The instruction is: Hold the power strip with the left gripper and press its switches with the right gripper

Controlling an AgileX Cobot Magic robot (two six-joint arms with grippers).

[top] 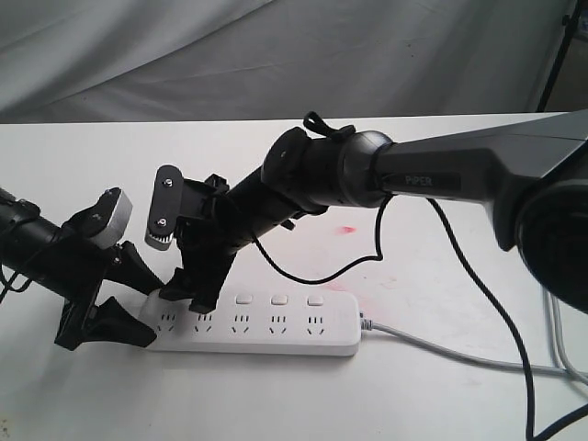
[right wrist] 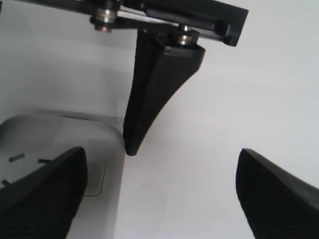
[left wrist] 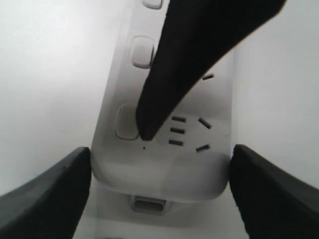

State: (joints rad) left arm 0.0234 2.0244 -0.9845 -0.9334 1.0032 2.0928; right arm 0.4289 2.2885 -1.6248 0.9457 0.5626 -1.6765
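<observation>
White plastic power strip (top: 276,335) clamped at end by black left hand (top: 156,310); black right hand (top: 191,296) wide open, empty, fingertip (left wrist: 149,122) at edge of white square end switch (left wrist: 127,122). Centre tip, press straight down.

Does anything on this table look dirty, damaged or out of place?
Yes, a small red smear marks the white table beyond the strip, and what seems a fainter pink patch lies by its cable end. The strip itself lies flat and looks undamaged.
</observation>
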